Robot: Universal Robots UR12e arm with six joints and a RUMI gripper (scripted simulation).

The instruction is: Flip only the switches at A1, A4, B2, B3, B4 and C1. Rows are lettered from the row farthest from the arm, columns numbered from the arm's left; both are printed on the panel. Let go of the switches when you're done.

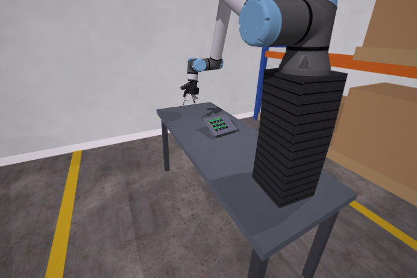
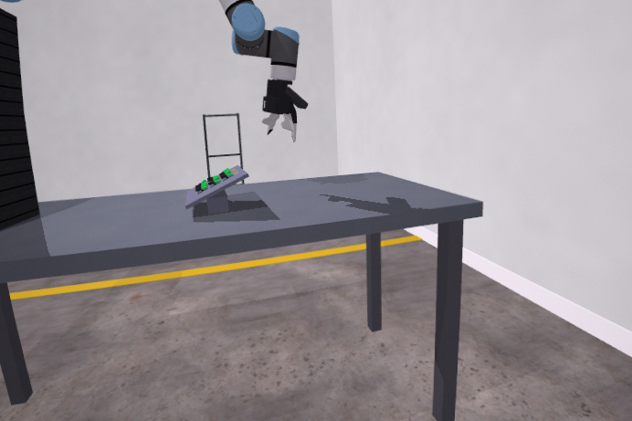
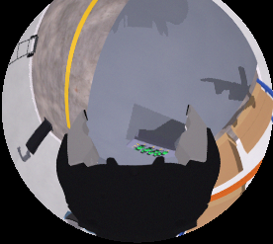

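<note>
A small grey switch panel (image 1: pixel 222 124) (image 2: pixel 216 184) (image 3: pixel 148 148) stands tilted on a wedge near the middle of the grey table (image 1: pixel 215 159) (image 2: pixel 316 210). It carries a grid of black switches with green markings; single switch positions are too small to read. My gripper (image 1: pixel 189 99) (image 2: pixel 281 131) (image 3: pixel 136 108) is open and empty. It hangs well above the table's far end, beyond the panel and apart from it. In the wrist view the panel shows low between my two fingers.
The arm's black ribbed pedestal (image 1: pixel 295 139) stands on the near end of the table. A shelf rack (image 1: pixel 267 31) with cardboard boxes (image 1: pixel 385 111) is to the right. A thin black frame (image 2: pixel 222 139) stands behind the table. A yellow floor line (image 1: pixel 65 208) runs beside the table.
</note>
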